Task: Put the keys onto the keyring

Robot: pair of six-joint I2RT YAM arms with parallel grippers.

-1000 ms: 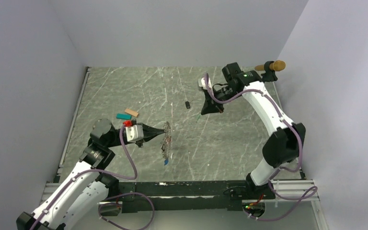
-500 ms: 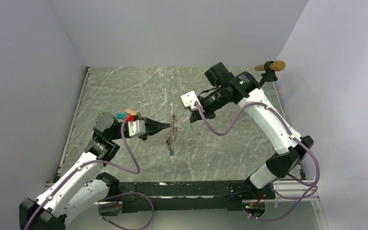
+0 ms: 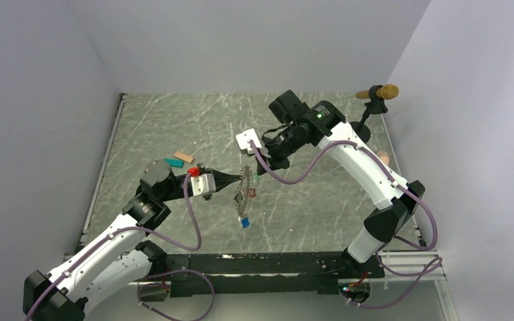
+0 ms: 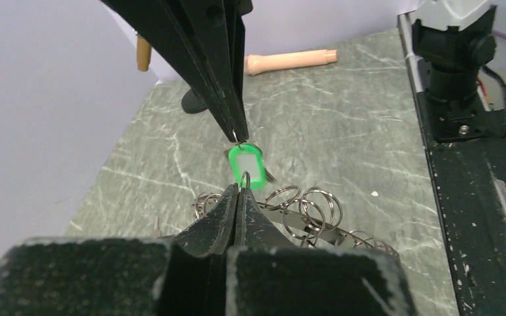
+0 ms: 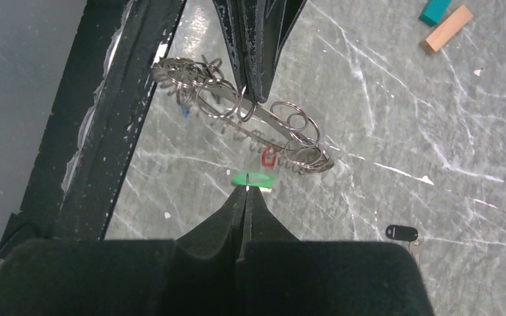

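Note:
My left gripper (image 3: 239, 182) is shut on the keyring (image 3: 243, 195), a dark ring fringed with small split rings, and holds it off the table on edge. The keyring also shows in the right wrist view (image 5: 250, 122) and the left wrist view (image 4: 316, 214). A blue key (image 3: 245, 223) hangs from its low end (image 5: 184, 110). My right gripper (image 3: 258, 175) is shut on the small ring of the green key (image 4: 247, 166), which hangs right beside the left fingertips (image 4: 227, 197). It shows edge-on in the right wrist view (image 5: 253, 178).
A teal block (image 3: 173, 162) and a tan block (image 3: 183, 157) lie at the table's left. A black key tag (image 5: 402, 232) lies on the table beyond the right gripper. A wooden-handled tool (image 3: 378, 91) stands at the back right corner. Walls close three sides.
My right arm has swung left and up with the green key until it reached the keyring. My left gripper has carried the keyring a little to the right.

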